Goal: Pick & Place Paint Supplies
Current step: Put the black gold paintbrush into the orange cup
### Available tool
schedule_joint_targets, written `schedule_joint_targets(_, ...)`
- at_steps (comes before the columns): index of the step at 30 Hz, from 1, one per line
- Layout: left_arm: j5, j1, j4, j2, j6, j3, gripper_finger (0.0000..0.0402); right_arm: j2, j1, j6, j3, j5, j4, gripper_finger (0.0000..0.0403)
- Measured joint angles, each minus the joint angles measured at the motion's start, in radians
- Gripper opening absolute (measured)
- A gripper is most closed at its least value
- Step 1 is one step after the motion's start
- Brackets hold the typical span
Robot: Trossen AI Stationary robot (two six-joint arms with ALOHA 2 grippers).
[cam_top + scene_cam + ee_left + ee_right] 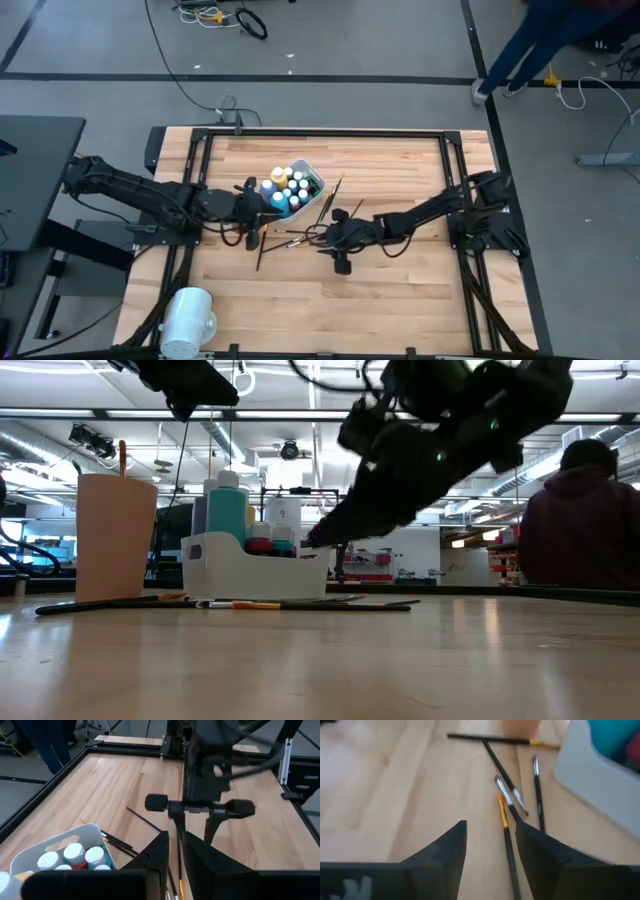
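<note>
A white tub [305,170] stands at the table's far middle, with several white-capped paint bottles [288,188] upright inside it. Several thin dark brushes [290,240] lie flat on the wood near the tub's near side. My left gripper [175,852] hangs well above the table beside the tub's left side [258,208]. Its fingers are narrowly open and I see nothing held between them. My right gripper [490,845] slants down over the brushes with its fingers open. An orange-ferruled brush [504,817] lies on the table just beyond the gap.
A large white cylinder [188,318] lies at the table's near left corner. Black frame rails [200,160] run along the table's sides. A person [580,520] stands beyond the table at the far right. Bare wood [400,300] spreads over the near right part.
</note>
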Motion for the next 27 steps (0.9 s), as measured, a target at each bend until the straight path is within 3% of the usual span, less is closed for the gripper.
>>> schedule_joint_targets(6, 0.000, 0.000, -0.011, -0.007, 0.003, 0.000, 0.0061, 0.109, -0.001, 0.023, 0.000, 0.057, 0.092, 0.0150)
schedule_joint_targets(12, 0.003, 0.000, -0.010, -0.008, 0.001, 0.000, 0.0061, 0.186, -0.001, 0.048, 0.000, 0.050, 0.152, 0.0146)
schedule_joint_targets(21, 0.003, 0.000, -0.011, -0.008, 0.000, 0.000, 0.0061, 0.219, 0.001, 0.042, 0.004, 0.077, 0.167, 0.0144)
schedule_joint_targets(27, 0.003, 0.000, -0.011, -0.008, 0.000, 0.000, 0.0061, 0.223, 0.021, 0.051, 0.002, 0.084, 0.195, 0.0116)
